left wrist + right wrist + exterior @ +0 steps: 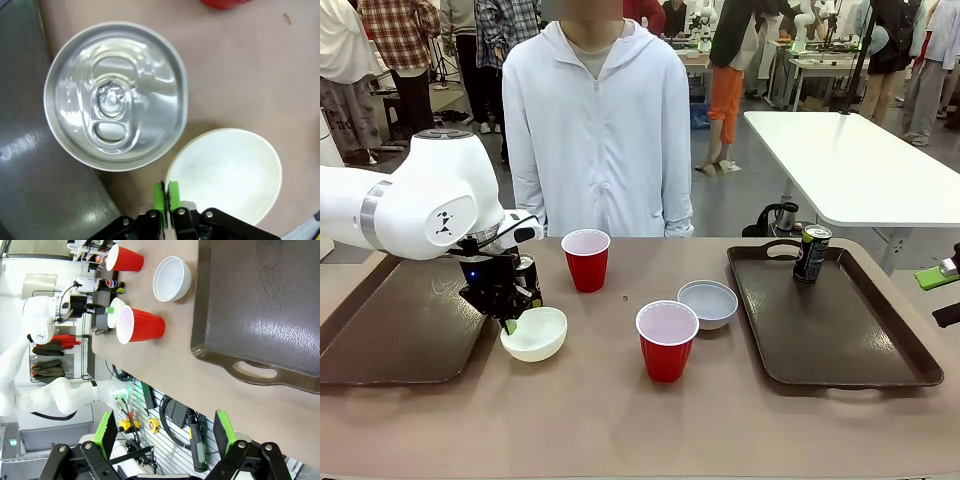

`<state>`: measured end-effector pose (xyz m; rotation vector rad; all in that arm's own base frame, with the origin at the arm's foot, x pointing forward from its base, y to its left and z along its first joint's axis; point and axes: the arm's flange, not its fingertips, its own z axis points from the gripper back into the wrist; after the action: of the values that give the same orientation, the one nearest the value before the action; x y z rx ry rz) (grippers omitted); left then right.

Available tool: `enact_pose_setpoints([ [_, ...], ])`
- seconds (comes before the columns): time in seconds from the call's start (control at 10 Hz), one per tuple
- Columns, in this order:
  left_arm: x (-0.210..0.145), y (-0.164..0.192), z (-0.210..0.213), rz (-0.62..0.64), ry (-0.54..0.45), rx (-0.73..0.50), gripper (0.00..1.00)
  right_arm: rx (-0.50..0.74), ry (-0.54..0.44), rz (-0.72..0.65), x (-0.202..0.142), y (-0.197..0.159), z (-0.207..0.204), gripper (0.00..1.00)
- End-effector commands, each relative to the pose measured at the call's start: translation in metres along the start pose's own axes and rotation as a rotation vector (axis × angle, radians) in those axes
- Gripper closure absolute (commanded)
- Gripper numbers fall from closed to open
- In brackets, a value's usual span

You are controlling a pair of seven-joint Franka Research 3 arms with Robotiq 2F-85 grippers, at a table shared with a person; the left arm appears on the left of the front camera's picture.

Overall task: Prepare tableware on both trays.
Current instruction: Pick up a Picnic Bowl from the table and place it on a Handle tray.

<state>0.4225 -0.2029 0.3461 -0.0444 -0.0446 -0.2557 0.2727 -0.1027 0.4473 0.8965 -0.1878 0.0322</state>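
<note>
My left gripper [507,318] is shut on the left rim of the cream-white bowl [534,334], which rests on the table just right of the left tray [390,330]. In the left wrist view the green pads [159,199] pinch that bowl's [225,170] rim. A dark can [115,95] stands right beside it, at the tray's [30,175] edge. Two red cups [586,258] [666,340] and the grey-white bowl [708,303] sit mid-table. A second can [811,253] stands on the right tray [840,330]. My right gripper [165,435] hangs open off that tray's [260,305] end.
A person in a white hooded jacket [600,130] stands at the far side of the table, hands out of sight. A small speck [625,298] lies on the tabletop between the cups. The right gripper's green pad [935,276] shows at the picture's right edge.
</note>
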Motion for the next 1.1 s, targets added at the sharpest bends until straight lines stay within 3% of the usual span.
enact_pose_setpoints([
  [0.0,0.002,-0.002,0.002,0.029,0.012,-0.001,1.0,0.019,-0.005,-0.001,0.001,0.001,0.0,0.0],
  [0.3,-0.011,-0.002,0.018,0.032,0.021,-0.031,1.0,0.019,-0.005,-0.001,0.001,0.001,0.0,0.0],
  [0.7,-0.081,-0.012,0.098,-0.057,-0.053,-0.133,1.0,0.019,-0.005,-0.001,0.001,0.001,0.0,0.0],
  [1.0,-0.096,0.016,0.132,-0.069,-0.082,-0.104,1.0,0.019,-0.005,-0.001,0.001,0.001,0.0,0.0],
])
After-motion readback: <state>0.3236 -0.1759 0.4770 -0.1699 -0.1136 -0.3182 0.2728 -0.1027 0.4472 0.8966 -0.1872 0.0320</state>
